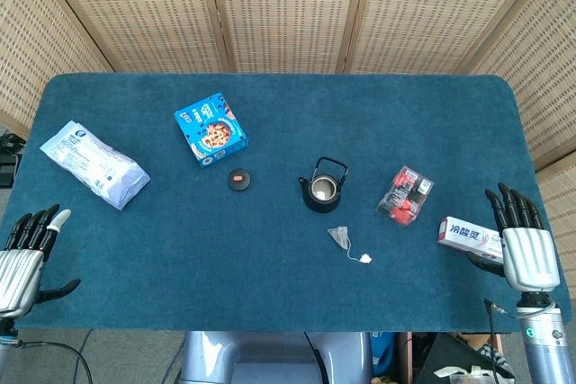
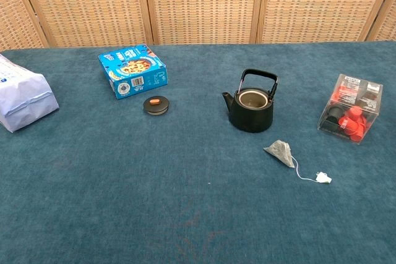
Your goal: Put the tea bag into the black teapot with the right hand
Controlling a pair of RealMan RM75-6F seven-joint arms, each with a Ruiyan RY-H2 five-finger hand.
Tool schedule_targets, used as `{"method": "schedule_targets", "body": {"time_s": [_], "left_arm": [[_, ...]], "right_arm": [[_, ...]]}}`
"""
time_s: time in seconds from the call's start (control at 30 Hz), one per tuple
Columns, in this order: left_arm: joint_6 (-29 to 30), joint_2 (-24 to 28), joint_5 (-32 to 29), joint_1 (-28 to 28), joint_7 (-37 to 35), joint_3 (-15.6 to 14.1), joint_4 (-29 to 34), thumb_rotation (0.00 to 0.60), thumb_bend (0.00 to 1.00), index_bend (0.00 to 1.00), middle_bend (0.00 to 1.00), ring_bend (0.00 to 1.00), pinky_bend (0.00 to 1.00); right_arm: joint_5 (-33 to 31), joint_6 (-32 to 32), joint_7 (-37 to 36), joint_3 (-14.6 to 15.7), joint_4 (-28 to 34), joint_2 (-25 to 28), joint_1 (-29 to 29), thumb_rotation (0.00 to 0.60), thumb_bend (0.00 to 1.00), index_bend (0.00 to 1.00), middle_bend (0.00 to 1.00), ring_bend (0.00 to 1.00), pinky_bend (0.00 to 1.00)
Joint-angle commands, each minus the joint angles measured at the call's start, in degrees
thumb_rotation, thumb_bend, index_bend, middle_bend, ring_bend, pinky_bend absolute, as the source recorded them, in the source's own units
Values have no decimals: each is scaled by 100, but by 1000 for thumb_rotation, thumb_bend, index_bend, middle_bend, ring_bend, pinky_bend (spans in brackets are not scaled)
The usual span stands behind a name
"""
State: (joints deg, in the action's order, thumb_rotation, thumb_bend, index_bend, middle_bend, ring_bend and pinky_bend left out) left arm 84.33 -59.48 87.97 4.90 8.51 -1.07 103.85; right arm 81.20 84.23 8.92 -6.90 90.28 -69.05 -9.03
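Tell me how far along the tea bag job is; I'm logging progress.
Done: the black teapot stands open, its lid off to the side. In hand: nothing; the right hand is open at the table edge. Left: grasping the tea bag beside the pot and dropping it in.

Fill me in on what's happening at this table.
Nothing is being handled yet. The tea bag lies on the cloth just in front of the black teapot, which stands open; its lid sits apart, near the cookie box. The right hand rests open at the table's right edge beside a toothpaste box, and the left hand is open at the left edge.
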Motion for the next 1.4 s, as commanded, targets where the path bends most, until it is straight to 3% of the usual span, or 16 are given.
{"method": "schedule_targets", "body": {"time_s": [0.03,0.53,0.67,0.9,1.2,1.4], "left_arm": [[-13,18,6,17,40,16,26,600,70,0,0,0,0],[38,121,-10,34,230,108,106,600,71,0,0,0,0],[59,174,-12,60,274,165,129,600,70,0,0,0,0],[25,269,19,158,398,263,182,600,71,0,0,0,0],[-94,309,-104,259,457,356,194,600,71,0,0,0,0],[-173,346,-169,322,456,401,186,600,71,0,0,0,0]], "right_arm": [[-24,-45,-48,13,-8,22,9,511,217,2,31,0,148],[199,-215,-437,63,56,127,-84,529,216,2,50,0,147],[384,-309,-548,126,89,190,-158,573,217,1,57,0,147],[911,-621,-807,280,262,352,-441,583,216,13,118,17,205],[1254,-1223,-879,441,414,443,-851,582,217,87,271,158,325],[1362,-1738,-868,476,419,397,-1213,594,216,163,424,362,509]]}}
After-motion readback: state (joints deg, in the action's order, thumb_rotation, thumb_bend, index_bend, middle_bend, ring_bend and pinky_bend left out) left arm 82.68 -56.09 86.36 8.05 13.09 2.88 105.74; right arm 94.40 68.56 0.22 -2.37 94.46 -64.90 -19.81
